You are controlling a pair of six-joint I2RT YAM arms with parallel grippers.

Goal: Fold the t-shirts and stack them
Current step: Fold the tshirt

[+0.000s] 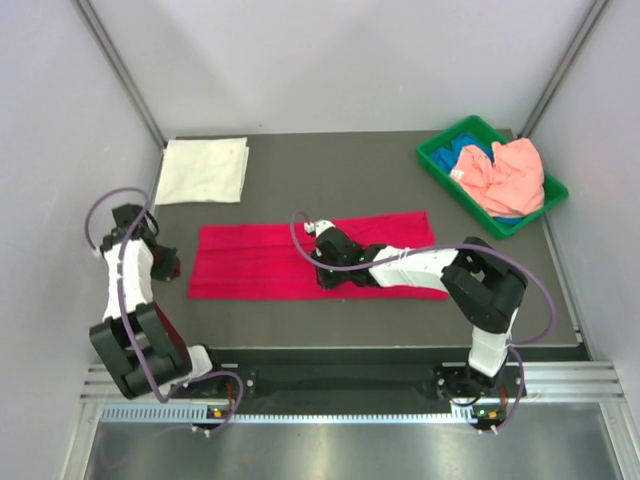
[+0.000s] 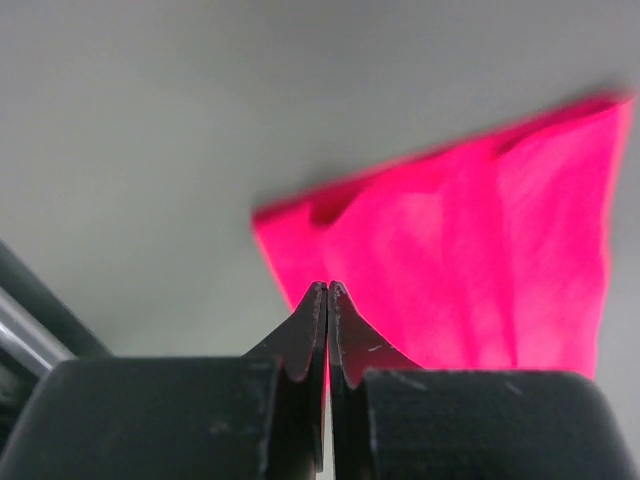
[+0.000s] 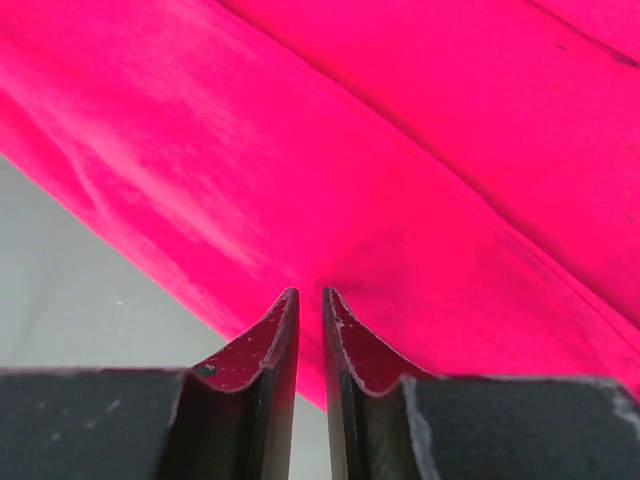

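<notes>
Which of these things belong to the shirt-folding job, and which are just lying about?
Part of the job:
crimson-red t-shirt, folded into a long flat strip
white t-shirt, folded
salmon-pink t-shirt and blue t-shirt, heaped together

Just there:
green bin, holding those two
table

The right end effector [image 1: 328,278] hides the middle of the flat crimson-red cloth t-shirt [image 1: 250,262]; whether its fingers pinch cloth is hard to tell. Beyond the left end effector [image 2: 327,288], that shirt is blurry and cut off. Far past the right one, a blue cloth t-shirt [image 1: 460,155] mostly hides under a salmon-pink cloth t-shirt [image 1: 508,175].
</notes>
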